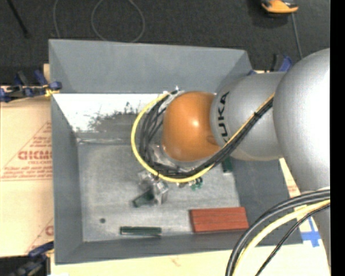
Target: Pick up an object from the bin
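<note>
So here's where you're at: the gripper (154, 190) sits low over the floor of the bin (66, 154), up and to the left of the red-brown block (218, 219), tucked under the arm's orange wrist cover (187, 125). Honestly, I can't tell whether the jaws are spread or pressed together. The metal bits at the tip blur into one another, so don't count on anything being held.

The nearest thing to it is a small dark green piece (141, 200), left of the block and touching or just beside the gripper's tip. Further left of the block and a bit lower, near the front wall, lies a long dark bar (140, 230), well apart from the gripper. There's also a little green bit (196, 183) straight up from the block, near the cables.

My read is that you're in the grasp step, not the lift. Next you'd want the jaws squarely on either side of that green piece, a firm close, then a straight rise. It's small and lies flat, so it could easily skid away.
</note>
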Tool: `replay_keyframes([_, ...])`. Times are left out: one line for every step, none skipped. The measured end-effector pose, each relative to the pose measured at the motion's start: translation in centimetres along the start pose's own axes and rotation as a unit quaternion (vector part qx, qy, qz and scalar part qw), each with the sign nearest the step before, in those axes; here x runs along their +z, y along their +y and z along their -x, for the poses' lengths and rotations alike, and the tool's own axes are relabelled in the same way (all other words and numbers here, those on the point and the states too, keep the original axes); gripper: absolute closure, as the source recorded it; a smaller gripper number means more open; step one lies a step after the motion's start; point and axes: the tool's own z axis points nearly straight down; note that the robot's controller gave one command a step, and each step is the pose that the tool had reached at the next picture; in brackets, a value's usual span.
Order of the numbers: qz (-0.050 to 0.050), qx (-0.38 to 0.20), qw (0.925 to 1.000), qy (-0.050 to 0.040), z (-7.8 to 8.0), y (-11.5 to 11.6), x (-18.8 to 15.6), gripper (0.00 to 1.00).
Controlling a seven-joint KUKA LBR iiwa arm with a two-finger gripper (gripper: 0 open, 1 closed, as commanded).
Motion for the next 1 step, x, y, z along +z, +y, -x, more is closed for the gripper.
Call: replay_keyframes([-0.002,0.003,1.0,-0.0023,0.3,-0.21,-9.58,1.0])
